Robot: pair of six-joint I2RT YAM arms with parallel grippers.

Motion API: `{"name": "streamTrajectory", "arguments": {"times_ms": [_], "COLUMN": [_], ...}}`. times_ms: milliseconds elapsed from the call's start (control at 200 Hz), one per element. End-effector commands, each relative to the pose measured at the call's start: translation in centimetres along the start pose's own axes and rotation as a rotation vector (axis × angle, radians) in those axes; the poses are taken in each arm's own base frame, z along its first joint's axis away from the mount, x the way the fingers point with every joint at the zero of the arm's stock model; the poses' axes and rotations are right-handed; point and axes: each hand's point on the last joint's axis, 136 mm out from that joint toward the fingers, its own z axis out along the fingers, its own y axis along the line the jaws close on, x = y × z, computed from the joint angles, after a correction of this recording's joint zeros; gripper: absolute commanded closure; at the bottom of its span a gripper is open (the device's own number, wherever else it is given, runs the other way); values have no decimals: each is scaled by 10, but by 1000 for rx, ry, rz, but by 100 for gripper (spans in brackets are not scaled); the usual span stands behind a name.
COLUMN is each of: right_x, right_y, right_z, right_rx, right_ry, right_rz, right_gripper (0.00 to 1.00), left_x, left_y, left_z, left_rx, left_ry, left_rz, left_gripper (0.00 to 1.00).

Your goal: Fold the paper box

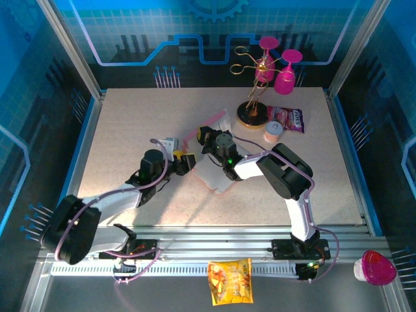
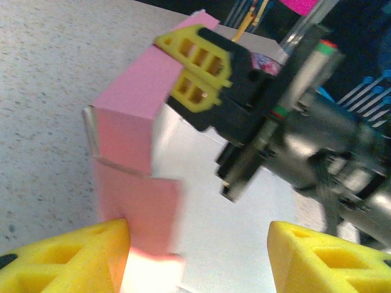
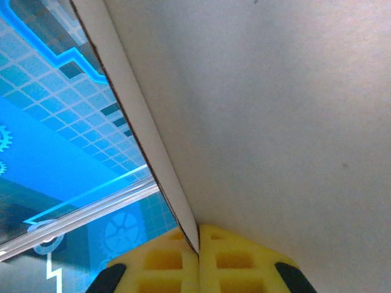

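Pink paper box (image 2: 131,91) pinched in right gripper (image 3: 198,250); left gripper (image 2: 198,256) jaws apart.

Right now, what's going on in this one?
A pink paper box is being folded in the middle of the table. The right gripper is clamped on the edge of a raised wall; the left gripper is open, right up at the box's near side. The box is only partly formed.

Top: from high at 6 o'clock we look down over the whole table (image 1: 130,123).
Left wrist: close, we face 3 o'clock at the box (image 2: 131,85).
Right wrist: against that box.
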Motion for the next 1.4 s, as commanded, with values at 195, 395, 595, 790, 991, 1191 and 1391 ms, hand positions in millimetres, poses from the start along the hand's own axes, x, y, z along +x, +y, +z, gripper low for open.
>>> {"name": "streamTrajectory", "arguments": {"times_ms": [195,395,595,790,991,1191,1391], "right_x": [-7,-7,-14,-12,-11,-12,-13], "right_y": [-6,3,-3,-5,-6,-4,-7], "right_z": [0,-4,-11,-11,-10,-7,-8], "right_rx": [0,-44,-44,-42,-47,-78,-116], "right_ry": [13,64,89,100,106,113,149], "right_rz": [-36,-96,-109,-107,-101,-95,-98], "right_gripper": [100,100,100,100,100,100,100], "left_x": [18,16,29,24,14,13,18], "left_y": [-3,34,57,55,45,27,19], "left_z": [-39,-58,-40,0,26,42,50], "left_rx": [-7,-138,-201,-132,-37,13,-1], "left_ry": [50,-24,60,107,80,94,91], "left_rz": [-40,-170,-179,-112,-64,-4,28], "left_gripper": [38,49,71,72,69,70,69]}}
